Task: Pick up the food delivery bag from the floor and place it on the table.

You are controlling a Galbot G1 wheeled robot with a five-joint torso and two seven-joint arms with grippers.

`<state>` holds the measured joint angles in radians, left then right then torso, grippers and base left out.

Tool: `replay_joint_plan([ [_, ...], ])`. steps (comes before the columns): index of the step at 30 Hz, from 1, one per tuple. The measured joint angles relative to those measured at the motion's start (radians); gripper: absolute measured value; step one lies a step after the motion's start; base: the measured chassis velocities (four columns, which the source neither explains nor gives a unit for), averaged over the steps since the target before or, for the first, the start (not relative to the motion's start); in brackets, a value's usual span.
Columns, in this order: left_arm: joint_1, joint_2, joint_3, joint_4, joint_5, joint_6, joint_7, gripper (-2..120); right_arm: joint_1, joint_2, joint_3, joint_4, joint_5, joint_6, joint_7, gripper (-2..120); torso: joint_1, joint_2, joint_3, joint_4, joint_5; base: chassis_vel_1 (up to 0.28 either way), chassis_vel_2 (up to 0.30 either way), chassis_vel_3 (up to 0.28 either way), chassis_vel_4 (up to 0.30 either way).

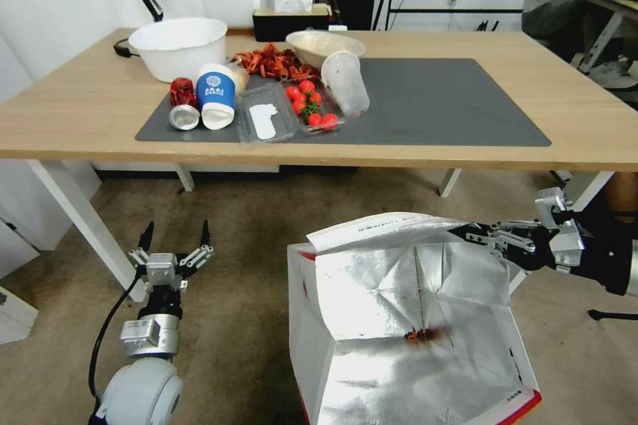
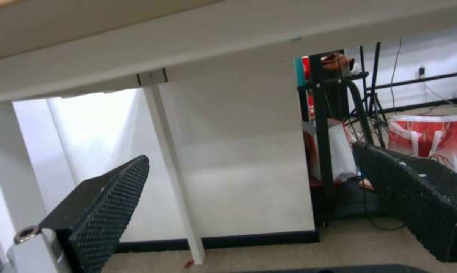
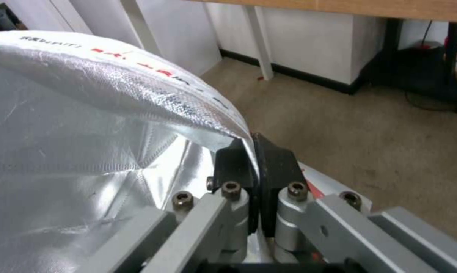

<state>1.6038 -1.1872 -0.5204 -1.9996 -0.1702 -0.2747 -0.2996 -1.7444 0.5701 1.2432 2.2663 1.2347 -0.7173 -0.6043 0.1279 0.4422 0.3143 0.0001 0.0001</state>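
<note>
The food delivery bag (image 1: 399, 319) stands open on the floor (image 1: 246, 265) in front of the table (image 1: 80, 113), its silver foil lining facing up. My right gripper (image 1: 463, 231) is at the bag's far right corner, shut on the top rim. In the right wrist view, my right gripper (image 3: 252, 142) has its black fingertips pressed together on the thin foil edge of the bag (image 3: 87, 113). My left gripper (image 1: 174, 234) hovers open over the carpet to the left of the bag, apart from it. Nothing lies between the fingers of the left gripper (image 2: 251, 153).
The table's dark grey mat (image 1: 452, 99) is bare on its right half. On its left half are a white bowl (image 1: 178, 46), cups, a can, clear trays with tomatoes (image 1: 309, 103) and red scraps. White table legs (image 1: 80, 219) stand near my left arm.
</note>
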Motion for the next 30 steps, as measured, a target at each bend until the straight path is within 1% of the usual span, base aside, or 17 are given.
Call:
replay_joint_plan([
  [9,0.013,-0.006,-0.010,-0.002,0.010,-0.008,-0.002,100,0.022,-0.008,-0.015,-0.007,0.001,0.002,-0.001,0,0.014,0.037,0.023,0.0000,-0.0001,0.000,0.000,0.000,0.000],
  [19,0.009,-0.016,0.007,-0.004,0.015,-0.015,-0.003,100,0.020,-0.004,-0.016,0.002,0.000,0.003,-0.001,0,0.031,0.084,0.053,0.0000,-0.0001,0.000,0.000,0.000,0.000],
  [23,0.009,-0.016,0.010,-0.004,0.015,-0.016,-0.003,100,0.018,-0.003,-0.016,0.005,0.000,0.003,0.000,0,0.034,0.092,0.059,0.0000,-0.0001,0.000,0.000,0.000,0.000],
  [30,-0.001,-0.014,0.014,-0.001,0.016,-0.016,-0.007,100,0.013,-0.001,-0.010,0.023,-0.001,0.003,0.004,0,0.047,0.128,0.082,0.0000,-0.0001,0.000,0.000,0.000,0.000],
])
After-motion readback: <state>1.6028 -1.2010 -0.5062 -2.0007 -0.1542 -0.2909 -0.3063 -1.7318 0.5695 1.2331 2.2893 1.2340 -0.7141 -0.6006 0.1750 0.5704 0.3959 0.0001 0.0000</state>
